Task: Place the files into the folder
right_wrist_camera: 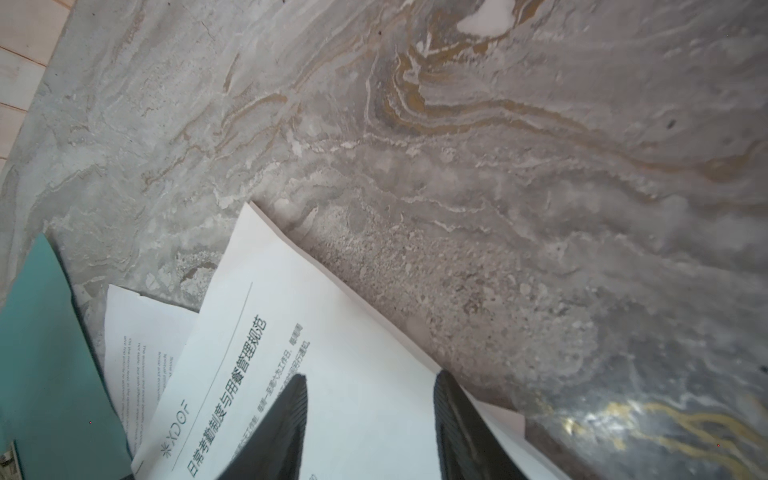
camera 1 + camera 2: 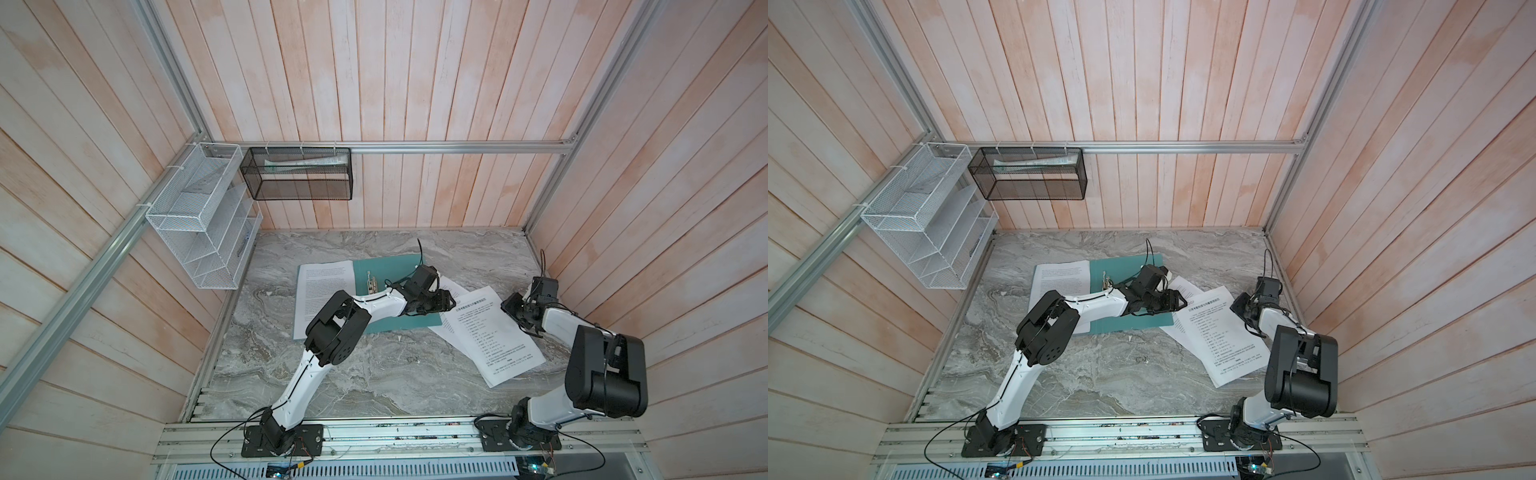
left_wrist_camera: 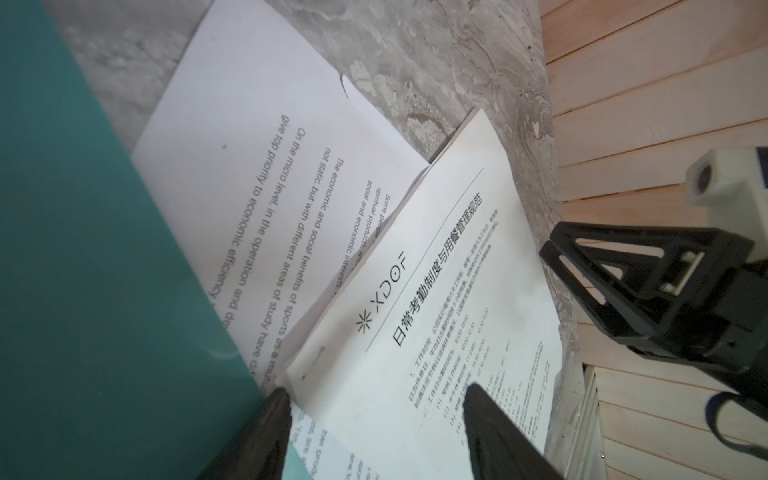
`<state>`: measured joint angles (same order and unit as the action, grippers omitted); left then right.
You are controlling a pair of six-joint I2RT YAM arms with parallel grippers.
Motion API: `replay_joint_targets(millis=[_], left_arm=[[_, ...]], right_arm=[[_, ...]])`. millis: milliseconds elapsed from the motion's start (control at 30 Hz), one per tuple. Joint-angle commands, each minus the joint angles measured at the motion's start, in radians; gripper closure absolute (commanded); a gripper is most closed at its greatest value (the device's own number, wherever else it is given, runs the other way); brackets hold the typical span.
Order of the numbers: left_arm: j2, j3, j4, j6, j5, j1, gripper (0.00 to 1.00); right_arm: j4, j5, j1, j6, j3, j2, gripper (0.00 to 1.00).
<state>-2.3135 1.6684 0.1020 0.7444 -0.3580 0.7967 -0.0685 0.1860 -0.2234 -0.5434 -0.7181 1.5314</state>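
1. Left gripper (image 3: 374,415): released, jaws standing apart with nothing clamped. It sits low at the right edge of the folder (image 2: 386,270). In the wrist view its fingers (image 3: 266,432) straddle the far left corner of the headed sheet (image 2: 490,336). Whether they touch the paper cannot be told.
2. Right gripper (image 1: 370,415): also released, jaws apart, nothing gripped. It stands at the far right edge of the headed sheet, and in the wrist view that edge runs down to the right finger. Contact with the paper cannot be told.
3. Headed sheet: lies askew on the marble table (image 2: 374,374), right of the folder and between the two grippers. It carries a logo, a bold heading and dense lines below.
4. English-text sheet (image 3: 266,137): lies beneath the headed sheet and shows on its far left side. Its left part runs under the folder's right edge.
5. Third sheet (image 2: 324,295): lies along the folder's left edge, on the far side of the left arm from the others.
6. Folder: teal and flat at mid-table, with a metal clip (image 2: 371,284) near its left edge. The left arm crosses above it.
7. Surroundings: a white mesh rack (image 2: 199,216) on the left wall and a black mesh basket (image 2: 299,174) on the far wall.
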Motion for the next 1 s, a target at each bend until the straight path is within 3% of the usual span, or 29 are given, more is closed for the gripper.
replay_joint_targets(millis=[0,333,700,833,967], left_arm=[[0.038,-0.025,0.052,-0.023,0.045,-0.011,0.32],[-0.001,-0.024,0.0,0.006,-0.012,-0.015,0.36],[-0.04,-0.025,-0.074,0.064,-0.107,-0.023,0.52],[-0.032,-0.037,-0.092,0.079,-0.11,-0.032,0.62],[-0.013,-0.03,-0.097,0.079,-0.118,-0.04,0.86]], right_arm=[[0.035,0.05,-0.006,-0.019,0.031,0.018,0.52],[0.101,0.164,-0.006,-0.032,0.085,0.06,0.55],[0.131,0.249,-0.006,-0.041,0.09,0.094,0.58],[0.134,0.264,-0.006,-0.043,0.091,0.1,0.59],[0.123,0.266,-0.007,-0.047,0.086,0.071,0.6]])
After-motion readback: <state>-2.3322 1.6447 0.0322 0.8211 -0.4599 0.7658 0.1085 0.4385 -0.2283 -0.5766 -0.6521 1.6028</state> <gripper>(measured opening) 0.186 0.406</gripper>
